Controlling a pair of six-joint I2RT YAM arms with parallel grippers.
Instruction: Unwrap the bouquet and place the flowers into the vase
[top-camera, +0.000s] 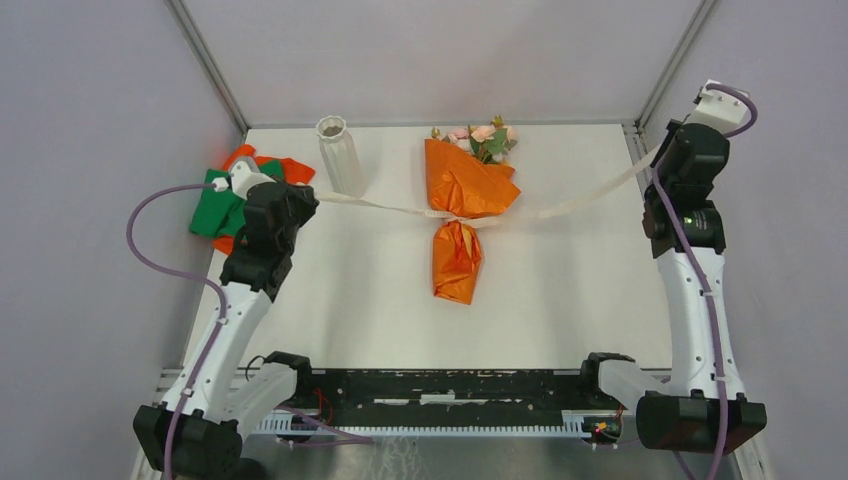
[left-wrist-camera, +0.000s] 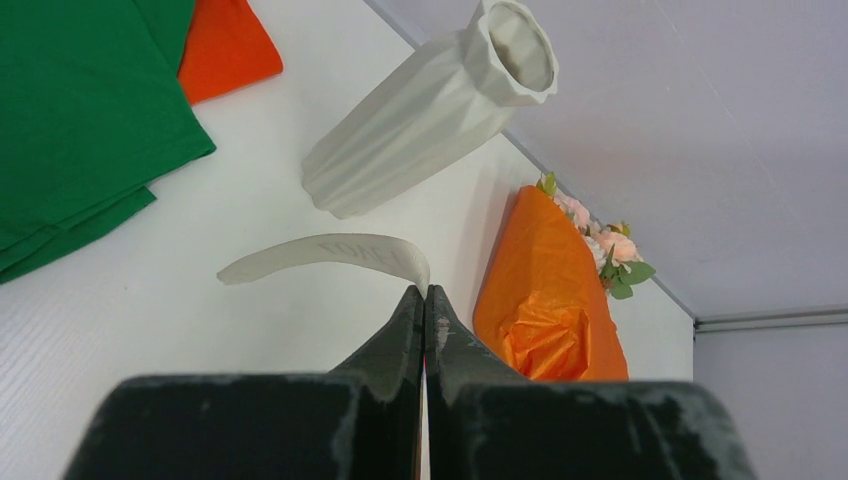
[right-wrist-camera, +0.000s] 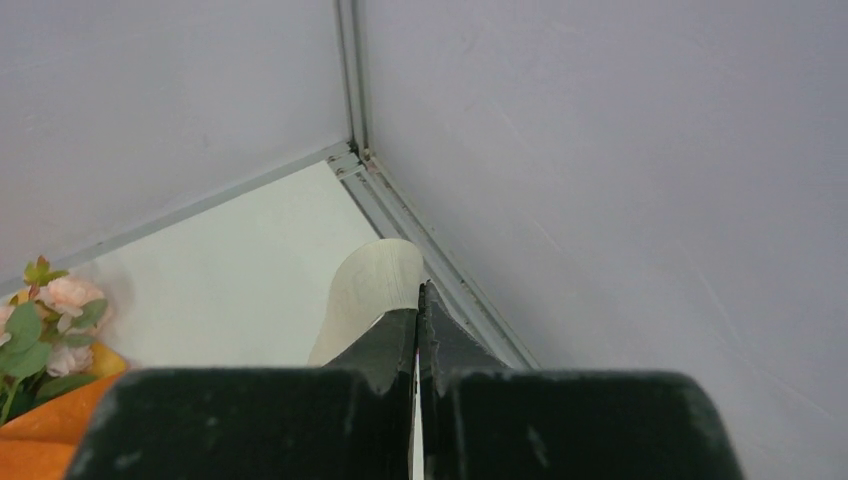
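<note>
Left claw (left-wrist-camera: 425, 293) and right claw (right-wrist-camera: 420, 291) each clamped on a ribbon (left-wrist-camera: 330, 255) end; ribbon tied round bouquet (top-camera: 465, 190). Vase (top-camera: 338, 155) upright just beside its left run; green cloth (top-camera: 212, 212) and orange cloth (top-camera: 295, 170) nearby.

The bouquet (top-camera: 465, 200) lies on the worktop (top-camera: 560, 300) at mid-width, toward the back. Its flowers (top-camera: 485, 138) point at the rear edge and its narrow end points toward the arms. The vase (top-camera: 338, 155) stands upright to its left, near the back edge and apart from it. Left of the vase, the cloths (top-camera: 225, 200) lie overlapped at the worktop's left edge. A ribbon (top-camera: 385, 208) crosses the bouquet's waist. It runs left, in front of the vase, to the left hand (top-camera: 312, 198) by the cloths, and right to the right hand (top-camera: 660, 160) near the far right corner. Each end is pinched in its hand.
</note>
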